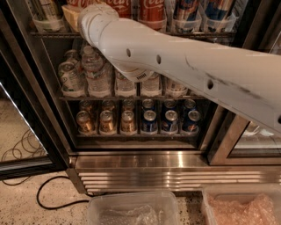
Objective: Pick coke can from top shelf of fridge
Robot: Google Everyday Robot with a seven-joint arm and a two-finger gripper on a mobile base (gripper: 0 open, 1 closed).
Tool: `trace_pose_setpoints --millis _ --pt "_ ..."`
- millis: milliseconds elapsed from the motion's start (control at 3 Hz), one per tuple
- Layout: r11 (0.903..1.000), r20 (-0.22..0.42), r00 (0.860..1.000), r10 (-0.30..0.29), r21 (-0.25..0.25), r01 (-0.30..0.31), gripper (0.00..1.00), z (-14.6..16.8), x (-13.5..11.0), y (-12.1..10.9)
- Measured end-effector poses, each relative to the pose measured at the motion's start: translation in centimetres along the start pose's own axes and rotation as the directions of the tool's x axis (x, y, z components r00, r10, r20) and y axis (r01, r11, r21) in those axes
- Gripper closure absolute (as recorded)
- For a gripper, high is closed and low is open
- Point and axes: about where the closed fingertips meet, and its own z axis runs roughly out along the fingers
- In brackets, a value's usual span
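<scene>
The fridge (35, 92) stands open, with a black frame and a steel slatted base (145, 171). Red coke cans (151, 11) stand in a row on the top shelf (52, 34) at the upper edge of the camera view, beside clear tubs of other cans. My white arm (175, 61) reaches from the right up to the left part of that shelf. Its rounded end (94, 19) covers the shelf front just left of a coke can (119, 6). My gripper is hidden behind the arm's end, at the top shelf.
Water bottles (94, 74) fill the middle rack. Small gold cans (106, 122) and blue cans (170, 121) fill the lower rack. Two clear plastic tubs (131, 208) sit on the floor in front. A black cable (48, 200) lies at the left. The open glass door (17, 132) is at the left.
</scene>
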Motion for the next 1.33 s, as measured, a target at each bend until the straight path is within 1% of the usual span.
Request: trace_pose_setpoints --millis 333,667,1333 --pt "1.0000 0.000 1.000 0.000 0.000 0.000 1.00 0.0 0.0 0.0" --pt "1.0000 0.007 1.000 -0.005 -0.003 0.005 1.00 -0.1 -0.3 0.0" --pt "0.9998 0.040 0.999 -0.016 0.012 0.016 1.00 -0.1 -1.5 -0.4"
